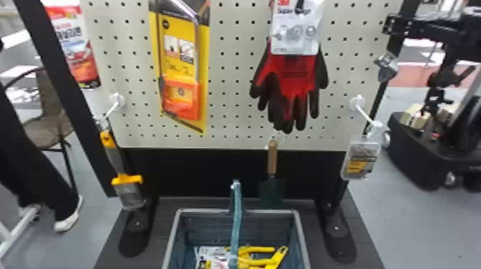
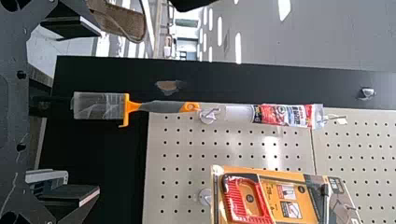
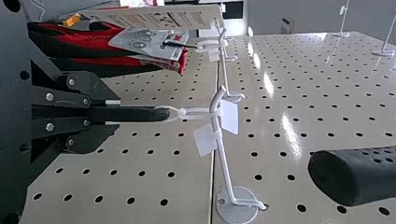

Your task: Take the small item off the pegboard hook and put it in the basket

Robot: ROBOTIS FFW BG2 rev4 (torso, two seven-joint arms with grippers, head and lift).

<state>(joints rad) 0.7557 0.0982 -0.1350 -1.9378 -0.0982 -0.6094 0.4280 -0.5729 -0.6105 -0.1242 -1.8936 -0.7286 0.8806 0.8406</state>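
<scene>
Over in the right wrist view, the right gripper (image 3: pixel 116 113) has its flat fingers closed on a slim black item (image 3: pixel 140 114), pinching it near the fingertips. That's the small item, from the look of it: its rounded end pokes out past the fingers, and a white loop (image 3: pixel 176 113) runs from that end to the bent tip of a white hook (image 3: pixel 225 163). So the thing is gripped, yet it hangs on the hook. Two blank white tags sit on the hook just beside the loop, and its round base lies against the pegboard (image 3: pixel 140 186). Farther along the board hang red and black gloves (image 3: pixel 88 39).

The left gripper (image 2: pixel 100 112), in its own wrist view, has its fingers spread well apart. Near it hangs a brush (image 2: pixel 161 107) with a grey and orange handle, and a big yellow package (image 2: pixel 294 196) is on the board.

From the head view, the basket (image 1: pixel 303 243) sits at the bottom centre, its teal handle (image 1: pixel 237 218) upright, with yellow-handled pliers (image 1: pixel 256 250) and some packaging (image 1: pixel 211 255) inside. Behind the basket, just right of centre, hangs a trowel (image 1: pixel 272 157) with a wooden handle. A small clear pack (image 1: pixel 361 159) hangs from a hook on the right side of the frame.
</scene>
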